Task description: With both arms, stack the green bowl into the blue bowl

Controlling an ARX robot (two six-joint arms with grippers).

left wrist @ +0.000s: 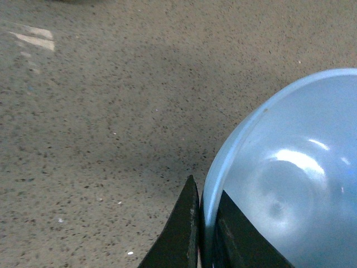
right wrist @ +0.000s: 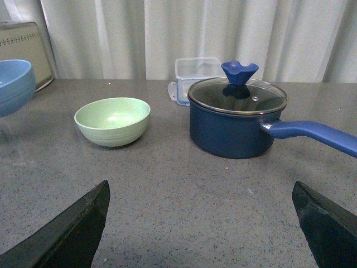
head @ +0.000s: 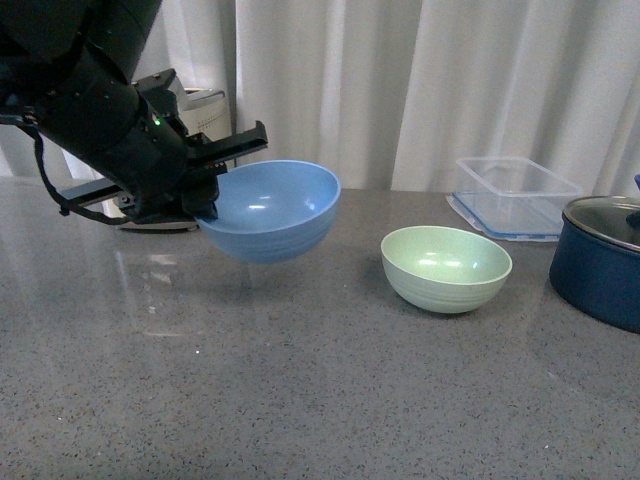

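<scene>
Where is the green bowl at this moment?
In the front view the green bowl stands right of centre, between the lifted blue bowl and the dark pot.

The counter (head: 300,400) is grey stone with lots of tiny dark and light specks. It is smooth and shiny, and it fills the whole near part of the scene. At the far side hangs a white curtain (head: 430,80) with long soft folds. It goes all the way from left to right and looks bright. The far left part of the counter shines pale, like a mirror. In the left wrist view a small bright patch (left wrist: 33,38) of light lies on the counter.
</scene>
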